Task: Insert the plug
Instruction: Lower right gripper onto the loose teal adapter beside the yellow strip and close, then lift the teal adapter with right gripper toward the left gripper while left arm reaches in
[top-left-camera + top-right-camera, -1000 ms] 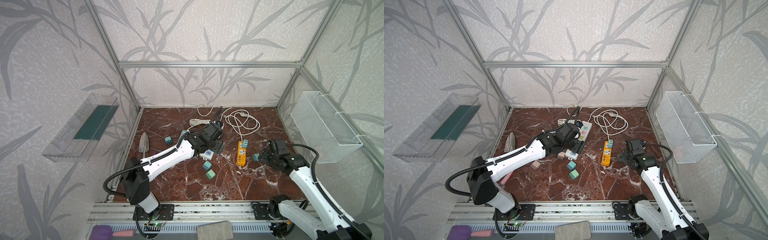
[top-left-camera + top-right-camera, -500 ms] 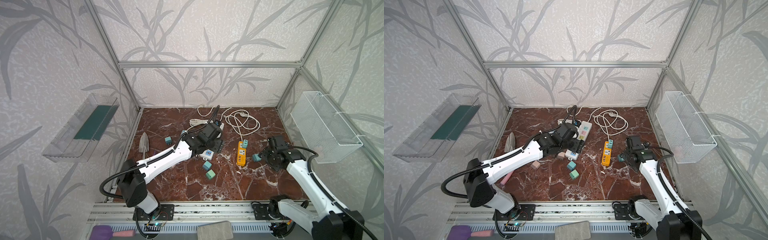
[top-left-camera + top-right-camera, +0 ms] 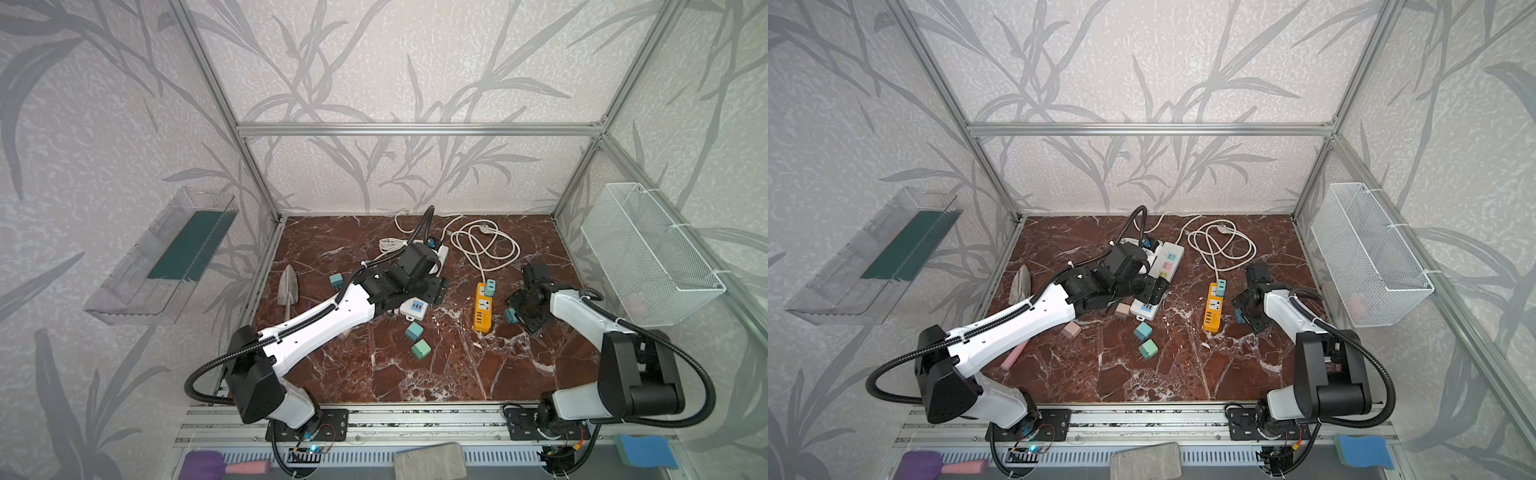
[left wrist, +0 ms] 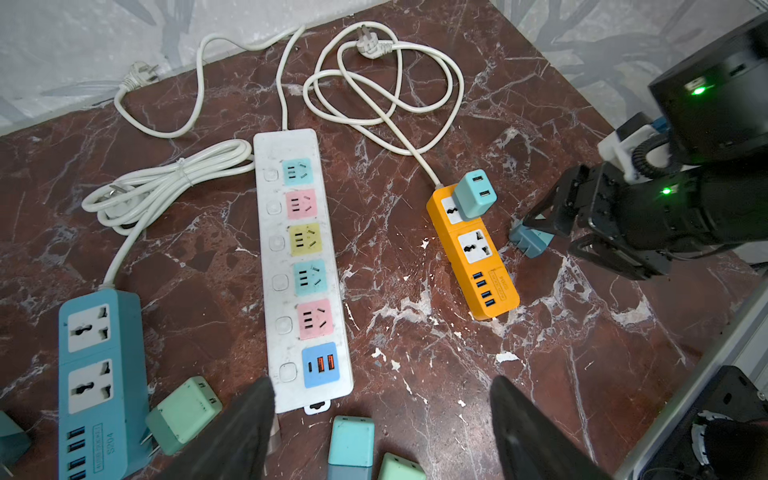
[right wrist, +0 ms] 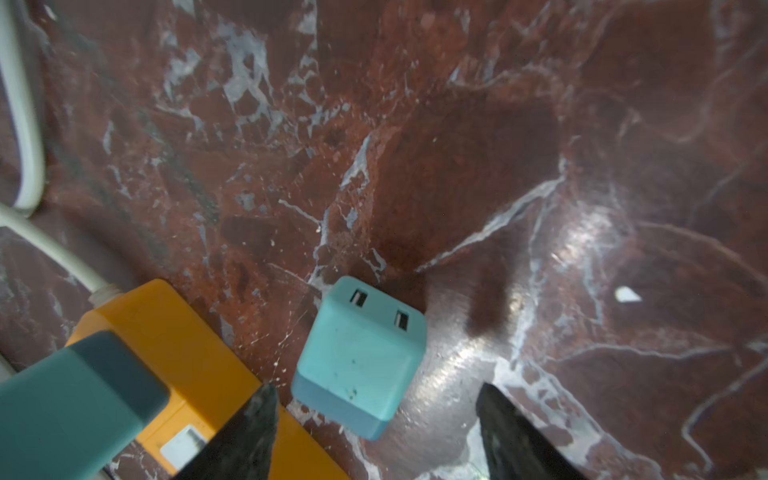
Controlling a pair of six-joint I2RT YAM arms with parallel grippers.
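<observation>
right hand (image 5: 374, 388) spread astride boxy teal plug (image 5: 361, 357) | left hand (image 4: 381, 380) spread, empty | glossy veined marble (image 5: 457, 145)

The left white and black robot arm (image 3: 316, 328) reaches far forward, stretched out long and low. The left black two-finger gripper (image 4: 380, 395) slants forward and down. Its fingers (image 4: 249, 419) stand wide apart and hold nothing. The right white and black robot arm (image 3: 582, 311) bends at the elbow and leans in toward the middle. The right black two-finger gripper (image 5: 376, 395) hangs low, its fingers (image 5: 511, 432) apart, gripping nothing.
</observation>
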